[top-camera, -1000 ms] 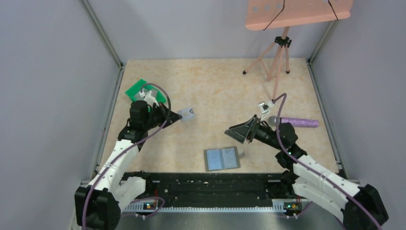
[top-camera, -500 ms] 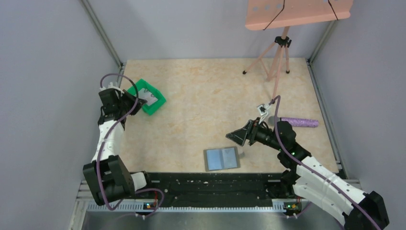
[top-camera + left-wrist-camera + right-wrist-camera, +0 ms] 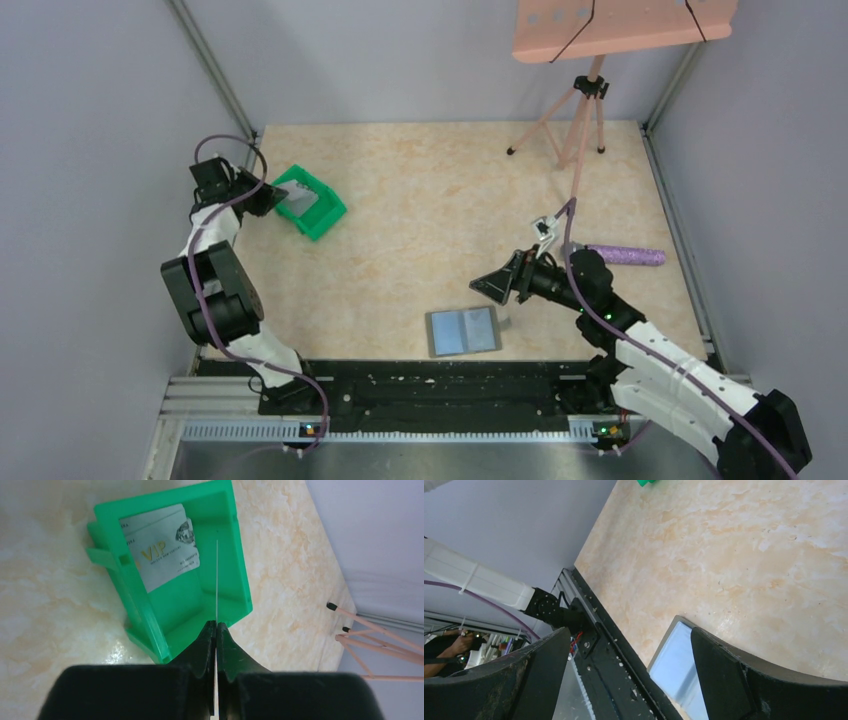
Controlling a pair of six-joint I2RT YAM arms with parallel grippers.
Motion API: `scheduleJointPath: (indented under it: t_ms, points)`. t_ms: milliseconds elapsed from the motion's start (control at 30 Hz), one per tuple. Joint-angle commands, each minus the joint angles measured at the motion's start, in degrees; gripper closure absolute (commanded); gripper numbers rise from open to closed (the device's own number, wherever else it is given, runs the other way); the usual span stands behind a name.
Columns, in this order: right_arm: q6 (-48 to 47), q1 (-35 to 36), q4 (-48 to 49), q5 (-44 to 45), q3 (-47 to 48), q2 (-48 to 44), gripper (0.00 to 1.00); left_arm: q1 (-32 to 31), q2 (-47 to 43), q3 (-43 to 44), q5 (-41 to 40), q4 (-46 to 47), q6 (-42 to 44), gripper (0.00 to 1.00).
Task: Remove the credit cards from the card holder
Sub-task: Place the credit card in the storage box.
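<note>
**Card holder** (image 3: 464,331): laid open and flat on the table (image 3: 420,180), close to the front edge, between the two arm bases. Two blue-grey halves are turned upward. Whether cards are left inside cannot be told.

**Left gripper** (image 3: 216,630): stretched to the far left of the table and held at the edge of the bin (image 3: 240,570). Its jaws are pressed together on a card (image 3: 217,580). The card is seen edge-on as a thin pale line over the bin's inside.

**VIP card** (image 3: 160,560): laid face up inside the bin against one wall. Gold "VIP" lettering is legible.

**Right gripper** (image 3: 495,283): raised over the table just beyond the card holder and not touching it. Its jaws are spread wide apart. A corner of the holder is visible between them in the right wrist view.

**Purple roll** (image 3: 625,255): laid on the table at the right, beside the right arm.

**Tripod** (image 3: 575,130): stood at the far right of the table, well apart from the holder.
</note>
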Motion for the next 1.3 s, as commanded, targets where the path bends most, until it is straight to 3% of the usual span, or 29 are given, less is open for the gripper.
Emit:
scheduleJointPath:
  t_ms: [0,433,533,1267]
  points:
    - [-1.7,-0.4,2.0,-0.7,3.8,1.1,0.10,0.5,3.6,6.7,0.7,-1.4,2.9,1.00]
    - [-3.4,-0.4,3.3,-1.0,6.0,5.6,0.10,0.4,12.6,13.0,-1.8,-4.4,3.2,1.00]
    - [-3.4,-0.4,3.2,-1.0,6.2,5.8,0.09,0.4,13.5,14.0,-3.8,-4.8,3.6,0.93]
    - [-3.1,-0.4,0.6,-0.8,6.9,4.4,0.09,0.4,14.9,20.2,-5.5,-10.0,4.8,0.67]
